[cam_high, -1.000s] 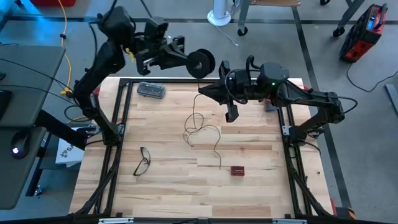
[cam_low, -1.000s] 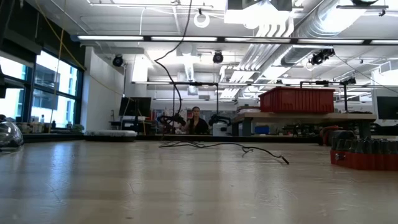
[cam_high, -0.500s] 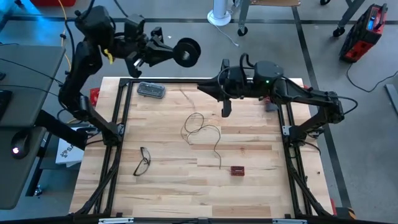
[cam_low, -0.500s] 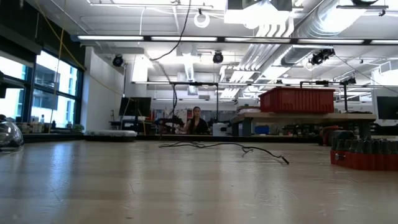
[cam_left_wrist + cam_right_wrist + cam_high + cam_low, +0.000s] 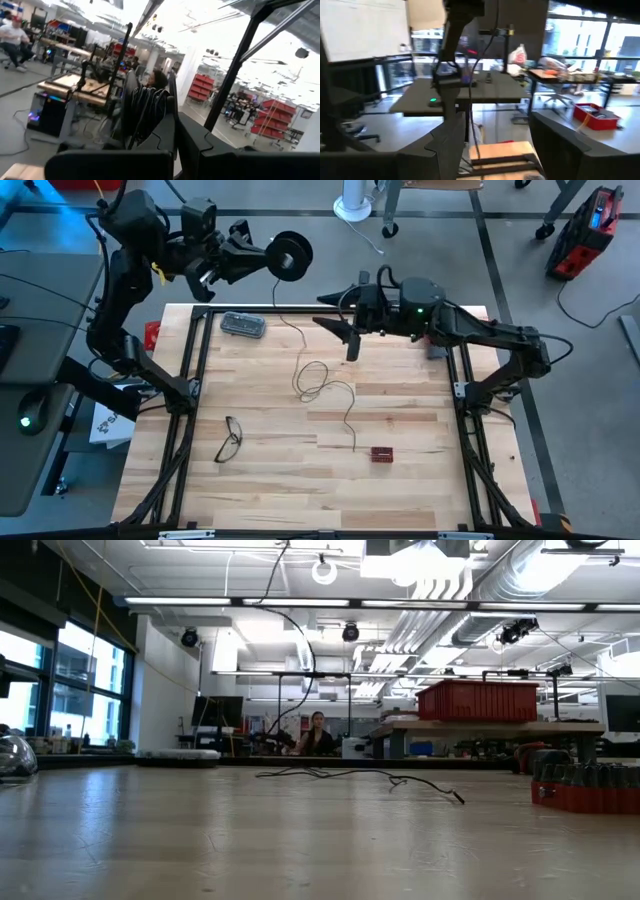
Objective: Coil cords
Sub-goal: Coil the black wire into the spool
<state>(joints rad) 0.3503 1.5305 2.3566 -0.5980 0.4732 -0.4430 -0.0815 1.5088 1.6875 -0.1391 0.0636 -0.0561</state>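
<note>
Up left, beyond the table's [image 5: 260,480] far edge, the left gripper [image 5: 262,260] holds the reel [image 5: 289,254] raised, fingers clamped on its rim; in the left wrist view wire turns sit wound between its flanges. From it the wire [image 5: 325,385] drops to loose loops lying mid-table, its tail running toward the near edge. Rightward, the right gripper [image 5: 347,340] hangs just beside the descending strand, fingers apart, nearer the slack. Judgement: the feed runs reel-to-loops, and the right arm is better placed to guide it. Hard to make out: the strand against the floor, and whether it passes between the right fingers.
</note>
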